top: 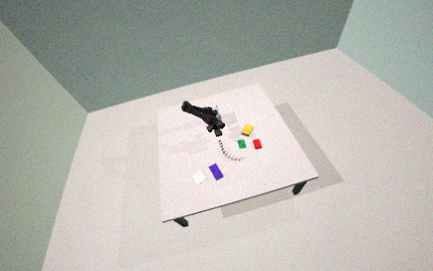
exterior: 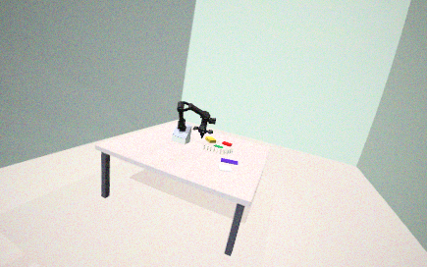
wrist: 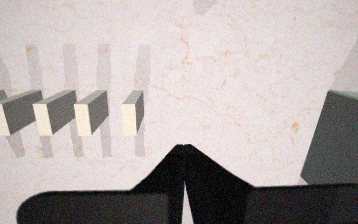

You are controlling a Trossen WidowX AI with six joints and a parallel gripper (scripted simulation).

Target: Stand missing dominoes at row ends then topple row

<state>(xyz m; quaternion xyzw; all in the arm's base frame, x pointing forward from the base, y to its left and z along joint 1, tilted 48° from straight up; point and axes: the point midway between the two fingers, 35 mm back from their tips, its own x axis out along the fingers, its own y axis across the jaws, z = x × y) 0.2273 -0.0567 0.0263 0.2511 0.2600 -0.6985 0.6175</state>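
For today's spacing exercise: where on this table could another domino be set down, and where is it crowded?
Free: the table strip between the domino row and the purple card, and the front edge. Crowded: between the shut gripper, the row's near end and the green card.
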